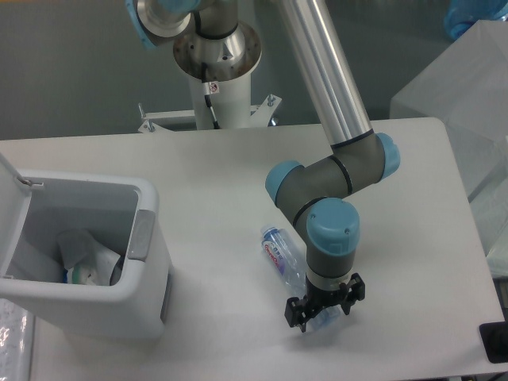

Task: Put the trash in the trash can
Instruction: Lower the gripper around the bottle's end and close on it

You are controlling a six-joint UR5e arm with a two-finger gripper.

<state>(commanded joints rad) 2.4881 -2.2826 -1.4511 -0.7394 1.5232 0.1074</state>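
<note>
The clear bluish bottle [279, 252] with its red-and-white label lies on the white table, slanting from upper left to lower right. My gripper [325, 305] points straight down over the bottle's lower end, open, with one finger on either side of it. The wrist hides only part of that end of the bottle. At the left stands the white trash can [151, 274], its lid swung up, and the crumpled clear-and-white wrapper [86, 260] lies inside it.
The arm's pedestal [218, 87] stands beyond the table's far edge. A dark object [494, 343] sits at the table's front right corner. Plastic sheeting [468, 87] hangs at the right.
</note>
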